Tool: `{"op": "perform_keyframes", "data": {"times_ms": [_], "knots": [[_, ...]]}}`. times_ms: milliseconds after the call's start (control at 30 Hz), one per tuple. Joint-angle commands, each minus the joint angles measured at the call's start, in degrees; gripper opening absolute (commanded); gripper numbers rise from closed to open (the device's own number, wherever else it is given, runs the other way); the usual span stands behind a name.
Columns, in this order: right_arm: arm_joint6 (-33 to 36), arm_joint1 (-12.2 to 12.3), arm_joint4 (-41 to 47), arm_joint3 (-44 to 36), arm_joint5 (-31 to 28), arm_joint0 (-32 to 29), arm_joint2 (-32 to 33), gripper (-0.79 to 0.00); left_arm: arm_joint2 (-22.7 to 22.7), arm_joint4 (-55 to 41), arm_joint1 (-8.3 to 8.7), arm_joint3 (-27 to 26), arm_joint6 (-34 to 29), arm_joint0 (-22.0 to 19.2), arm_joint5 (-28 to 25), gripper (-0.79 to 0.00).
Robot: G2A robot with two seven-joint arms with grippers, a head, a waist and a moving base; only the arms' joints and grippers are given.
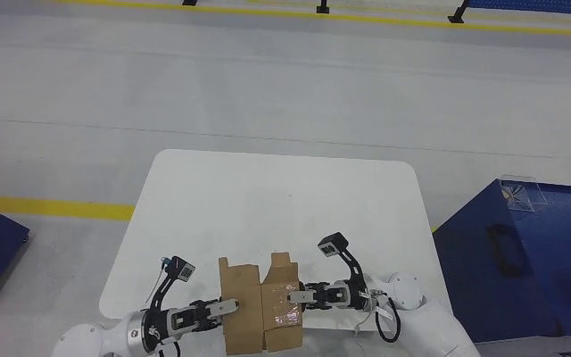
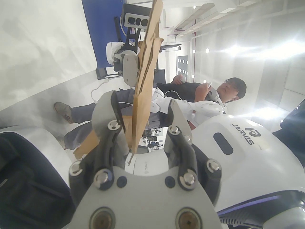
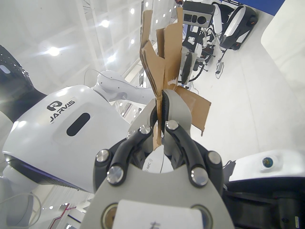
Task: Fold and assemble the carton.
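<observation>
The flattened brown carton (image 1: 259, 303) is held up over the front edge of the white table (image 1: 268, 196), between my two arms. My right gripper (image 1: 294, 294) holds its right side. In the right wrist view that gripper (image 3: 159, 110) is shut on the carton's edge, and the flaps (image 3: 164, 55) stand up beyond the fingers. My left gripper (image 1: 234, 306) is at the carton's left side. In the left wrist view its fingers (image 2: 107, 110) stand wide apart around the carton's edge (image 2: 145, 77), which lies close to one finger and clear of the other.
The table's far half is bare white surface. A blue cabinet (image 1: 508, 259) stands on the floor to the right of the table. Another blue object (image 1: 9, 241) sits at the left edge of the top view.
</observation>
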Motion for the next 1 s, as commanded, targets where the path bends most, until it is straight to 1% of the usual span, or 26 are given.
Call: {"op": "perform_keyframes", "data": {"times_ms": [0,67,100,567,600,633,700,767,833,933,967], "knots": [[0.0,0.0,0.0,0.0,0.0,0.0,0.0,-0.785,-0.1,0.3,0.08,0.1,-0.1,-0.1,-0.1,-0.785],[0.0,0.0,0.0,0.0,0.0,0.0,0.0,-0.785,-0.1,0.3,0.08,0.1,-0.1,-0.1,-0.1,-0.785],[0.0,0.0,0.0,0.0,0.0,0.0,0.0,0.000,-0.1,0.3,0.08,0.1,-0.1,-0.1,-0.1,-0.785],[0.0,0.0,0.0,0.0,0.0,0.0,0.0,0.000,-0.1,0.3,0.08,0.1,-0.1,-0.1,-0.1,-0.785],[-0.9,0.0,0.0,-0.7,-0.5,-0.1,0.2,0.000,0.3,-0.9,-0.07,0.0,1.7,-0.1,-0.6,-0.785],[-2.3,0.0,-0.6,-1.7,-2.1,-0.4,0.8,0.000,1.1,-2.6,-0.29,0.1,3.8,-0.3,-1.8,-0.785],[-6.2,0.1,-2.7,-3.2,-6.2,-1.3,3.0,0.000,3.3,-5.2,-0.89,1.0,9.3,-0.6,-6.1,-0.785],[-10.1,0.4,-4.0,-4.4,-10.1,-2.9,5.5,0.000,6.3,-8.8,-1.58,2.1,13.4,-1.3,-10.5,-0.785],[-12.6,0.7,-3.5,-5.7,-12.6,-4.6,7.5,0.000,9.3,-13.8,-2.43,3.6,18.2,-2.6,-15.5,-0.785],[-15.0,1.2,-4.8,-7.3,-15.0,-6.5,9.6,0.000,14.0,-18.7,-3.61,6.7,22.1,-4.6,-22.3,-0.785],[-15.5,1.3,-5.4,-7.4,-15.5,-7.1,9.8,0.000,15.9,-19.9,-4.00,7.7,22.8,-5.2,-23.8,-0.785]]}}
